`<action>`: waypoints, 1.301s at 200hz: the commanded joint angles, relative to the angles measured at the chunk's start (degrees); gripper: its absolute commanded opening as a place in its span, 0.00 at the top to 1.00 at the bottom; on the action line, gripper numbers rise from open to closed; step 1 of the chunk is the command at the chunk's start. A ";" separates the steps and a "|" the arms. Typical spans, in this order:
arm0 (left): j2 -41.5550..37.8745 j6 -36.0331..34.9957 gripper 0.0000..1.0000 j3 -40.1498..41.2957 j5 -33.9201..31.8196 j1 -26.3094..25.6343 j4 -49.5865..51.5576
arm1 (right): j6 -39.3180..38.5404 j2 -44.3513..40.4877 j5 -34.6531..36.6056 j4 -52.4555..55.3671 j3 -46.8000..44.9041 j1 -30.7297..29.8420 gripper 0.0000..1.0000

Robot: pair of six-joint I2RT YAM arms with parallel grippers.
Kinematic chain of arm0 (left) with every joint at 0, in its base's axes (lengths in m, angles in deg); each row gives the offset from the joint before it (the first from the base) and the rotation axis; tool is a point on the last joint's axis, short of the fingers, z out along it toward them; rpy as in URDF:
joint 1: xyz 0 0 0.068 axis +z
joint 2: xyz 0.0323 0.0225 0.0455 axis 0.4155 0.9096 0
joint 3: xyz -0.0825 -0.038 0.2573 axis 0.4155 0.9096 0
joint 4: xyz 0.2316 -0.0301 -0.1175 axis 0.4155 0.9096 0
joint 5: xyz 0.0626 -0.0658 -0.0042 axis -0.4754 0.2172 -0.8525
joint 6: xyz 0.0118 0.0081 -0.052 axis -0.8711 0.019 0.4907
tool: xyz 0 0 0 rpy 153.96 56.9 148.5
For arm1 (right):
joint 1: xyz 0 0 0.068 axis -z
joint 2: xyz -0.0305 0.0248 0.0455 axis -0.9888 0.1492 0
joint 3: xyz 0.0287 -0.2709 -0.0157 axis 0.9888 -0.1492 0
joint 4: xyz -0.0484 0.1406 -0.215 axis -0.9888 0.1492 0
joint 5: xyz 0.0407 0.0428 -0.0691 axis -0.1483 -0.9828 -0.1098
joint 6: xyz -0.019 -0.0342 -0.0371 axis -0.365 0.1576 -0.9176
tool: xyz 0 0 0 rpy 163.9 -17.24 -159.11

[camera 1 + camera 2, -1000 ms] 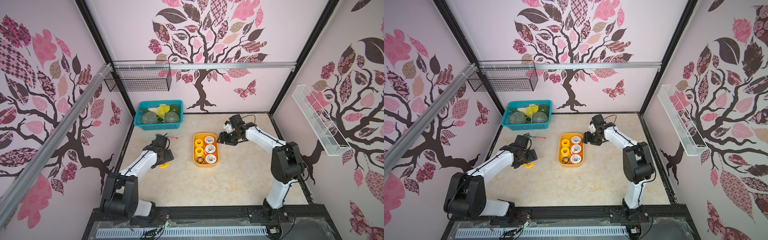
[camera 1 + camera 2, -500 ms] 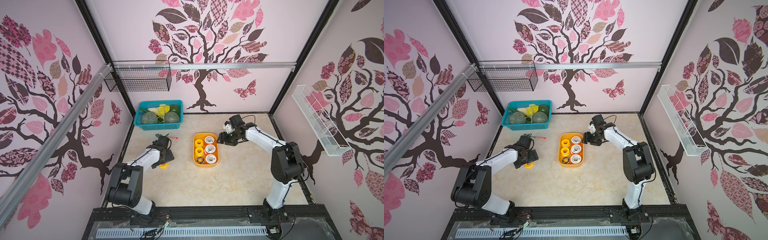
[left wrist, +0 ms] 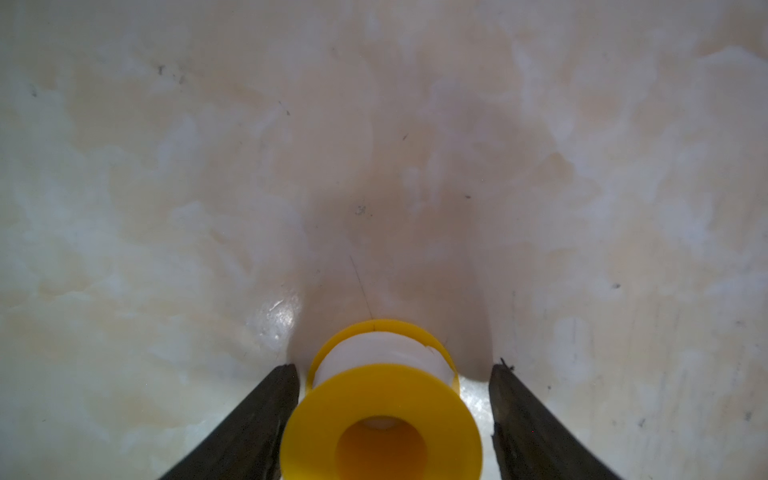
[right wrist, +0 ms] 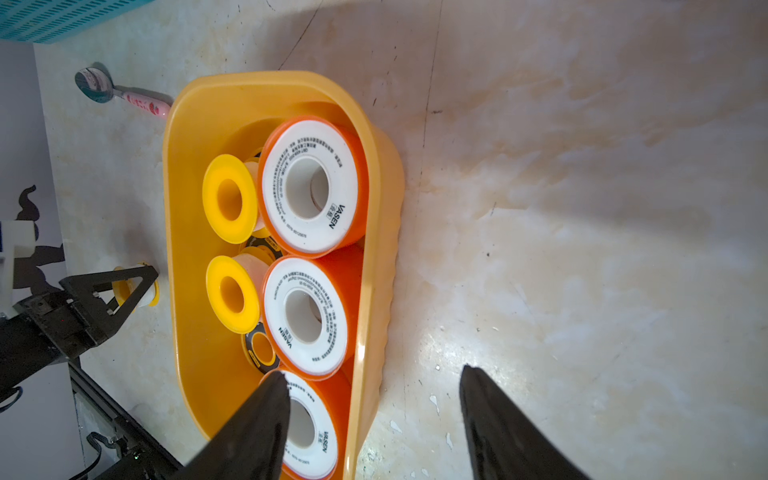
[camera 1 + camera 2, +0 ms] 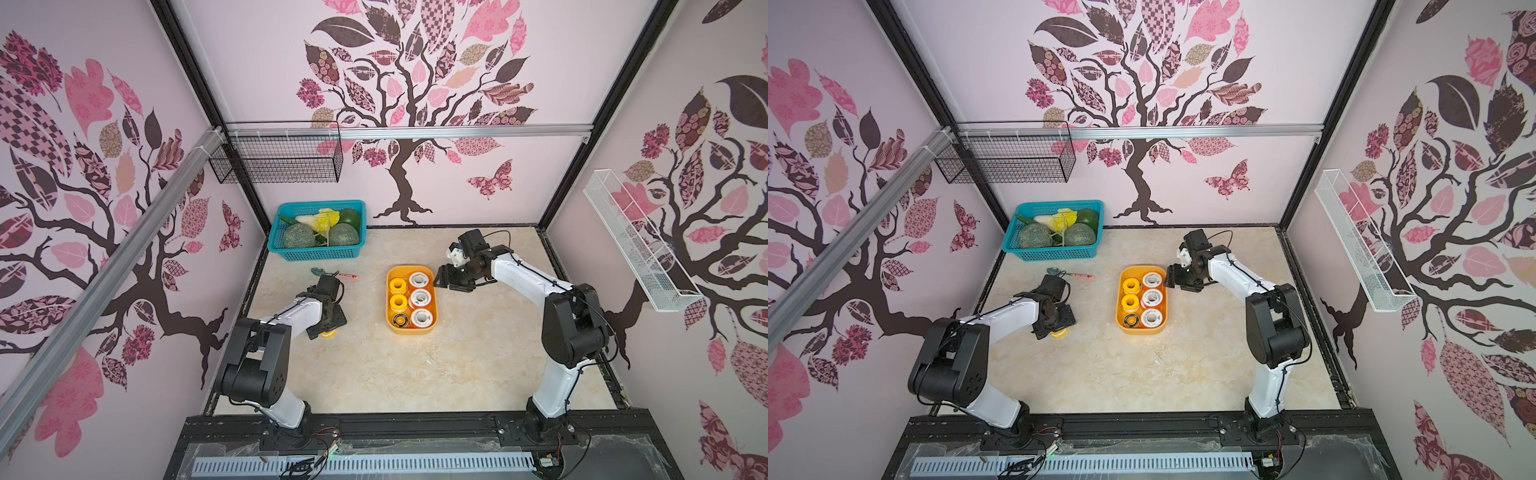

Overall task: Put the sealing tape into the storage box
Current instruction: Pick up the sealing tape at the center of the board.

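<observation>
**On the counter, left of the box: one loose spool between open fingers**

At mid-frame in both top views, the orange storage box (image 5: 411, 331) sits on the pale counter (image 5: 415, 374). It holds packed spools (image 5: 419, 298) of sealing tape: two yellow, three white-faced and one black-faced. A loose yellow spool (image 5: 328, 333) lies outside the box, left of centre, under the left hand (image 5: 325, 328).

The left wrist view shows what the top views hide. The spool's hole faces the camera, between two dark fingers (image 3: 266, 415). One finger is close against its rim and the other stands clear of it. The hand is open around the spool and has no grip yet.

The right hand (image 5: 446, 280) hovers just beside the box's upper right corner. Its wrist view shows the fingers spread and empty. It also shows black-faced spools tucked beneath the yellow ones.

If one finger arrives first, it may shove the spool sideways or tip it. The smooth round rim could also slip free. The box looks nearly full, so a spool released on top might perch or roll off.
</observation>
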 commanded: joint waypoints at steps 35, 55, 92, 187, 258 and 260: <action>0.21 -0.11 0.23 0.57 -1.71 -0.52 0.42 | 0.05 -1.17 -0.65 0.87 1.19 0.49 0.31; -0.14 -0.37 0.29 0.48 -1.95 -0.82 0.51 | -0.02 -1.12 -0.65 1.06 1.39 0.46 0.31; -0.72 -0.77 0.37 0.40 -2.22 -1.12 0.58 | -0.05 -0.92 -0.91 1.26 1.65 0.42 0.31; -2.56 -1.06 0.44 -0.29 -3.27 -2.92 1.69 | -0.02 0.13 -1.66 1.20 1.77 0.46 0.31; -4.27 -1.07 0.42 -3.57 -3.03 -7.98 4.24 | 0.31 1.52 -3.37 0.50 1.43 0.51 0.31; -4.29 -1.06 0.42 -3.69 -2.84 -8.12 4.28 | 0.32 1.55 -3.44 0.43 1.32 0.52 0.31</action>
